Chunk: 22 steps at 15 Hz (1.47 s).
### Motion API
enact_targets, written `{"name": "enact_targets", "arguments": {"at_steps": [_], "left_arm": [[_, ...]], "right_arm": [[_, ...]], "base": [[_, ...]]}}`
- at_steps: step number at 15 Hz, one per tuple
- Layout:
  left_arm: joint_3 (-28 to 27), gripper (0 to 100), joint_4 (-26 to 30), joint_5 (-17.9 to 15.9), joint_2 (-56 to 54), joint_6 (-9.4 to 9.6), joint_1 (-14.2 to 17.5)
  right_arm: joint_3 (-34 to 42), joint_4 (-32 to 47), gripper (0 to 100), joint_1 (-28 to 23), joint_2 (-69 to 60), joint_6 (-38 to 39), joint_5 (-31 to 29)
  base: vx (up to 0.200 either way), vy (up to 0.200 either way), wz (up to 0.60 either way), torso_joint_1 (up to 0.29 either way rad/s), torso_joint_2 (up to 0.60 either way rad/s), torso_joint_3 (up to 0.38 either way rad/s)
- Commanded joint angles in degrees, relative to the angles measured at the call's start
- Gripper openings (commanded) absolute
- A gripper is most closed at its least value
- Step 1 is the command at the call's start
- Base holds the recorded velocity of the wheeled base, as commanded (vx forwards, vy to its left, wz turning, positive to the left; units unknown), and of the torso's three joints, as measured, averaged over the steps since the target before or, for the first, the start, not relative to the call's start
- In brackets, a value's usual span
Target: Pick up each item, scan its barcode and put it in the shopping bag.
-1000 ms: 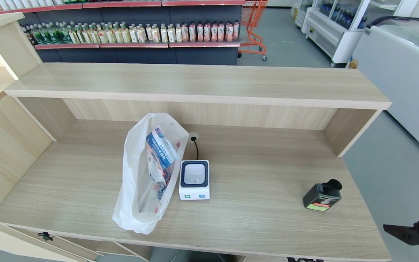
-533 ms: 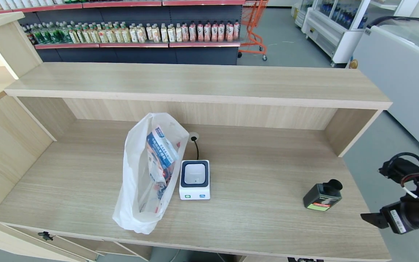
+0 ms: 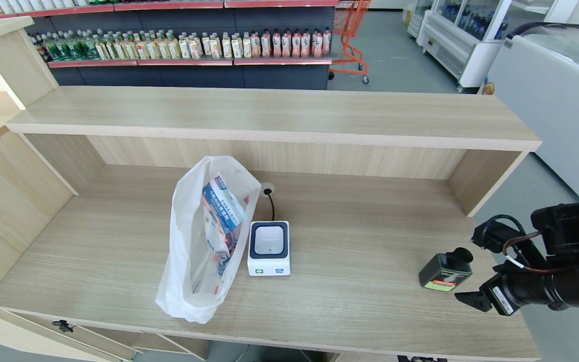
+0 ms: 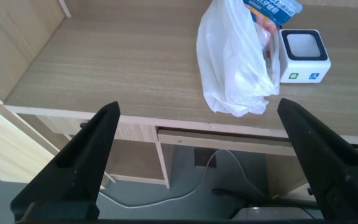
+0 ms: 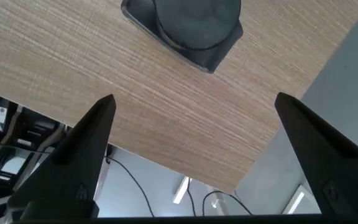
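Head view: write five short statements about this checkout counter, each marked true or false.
1. The white plastic shopping bag holds a blue-and-white packet. True.
2. The white square barcode scanner stands to the bag's left. False: it stands just right of the bag.
3. The squat black bottle lies in the bag. False: it stands on the light wooden counter, near its right end.
4. The right pincer is open and holds nothing. True.
5. The left pincer is shut on the bag. False: it is open and empty.
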Motion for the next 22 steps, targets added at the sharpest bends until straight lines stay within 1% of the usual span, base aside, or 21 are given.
{"name": "enact_targets", "arguments": {"at_steps": [1, 2, 5, 8, 13, 19, 20, 22], "left_arm": [[0.00, 100, 0.00, 0.01, -0.02, 0.00, 0.08], [0.00, 100, 0.00, 0.01, 0.06, 0.00, -0.01], [0.00, 100, 0.00, 0.01, -0.02, 0.00, -0.01], [0.00, 100, 0.00, 0.01, -0.02, 0.00, 0.08], [0.00, 100, 0.00, 0.01, -0.02, 0.00, 0.08], [0.00, 100, 0.00, 0.01, -0.02, 0.00, -0.01], [0.00, 100, 0.00, 0.01, -0.02, 0.00, 0.08], [0.00, 100, 0.00, 0.01, -0.02, 0.00, 0.08]], "right_arm": [[-0.26, -2.33, 100, 0.05, 3.91, -0.75, 0.12], [-0.44, -3.73, 100, 0.05, 5.05, -2.16, 0.65], [-2.28, -4.87, 100, 0.05, 8.04, -5.32, 6.10], [-4.13, -6.63, 100, 0.14, 10.50, -6.91, 8.56], [-5.97, -6.81, 100, 1.89, 12.08, -7.61, 10.50], [-7.64, -6.81, 100, 3.39, 13.75, -7.61, 10.58], [-7.82, -6.81, 0, 3.65, 13.75, -7.61, 10.58], [-8.52, -6.81, 0, 4.62, 13.49, -7.17, 10.85]], "base": [[0.000, 0.000, 0.00, 0.000, 0.00, 0.000], [0.000, 0.000, 0.00, 0.000, 0.00, 0.000], [0.000, 0.000, 0.00, 0.000, 0.00, 0.000], [0.000, 0.000, 0.00, 0.000, 0.00, 0.000], [0.000, 0.000, 0.00, 0.000, 0.00, 0.000], [0.000, 0.000, 0.00, 0.000, 0.00, 0.000], [0.000, 0.000, 0.00, 0.000, 0.00, 0.000], [0.000, 0.000, 0.00, 0.000, 0.00, 0.000]]}}
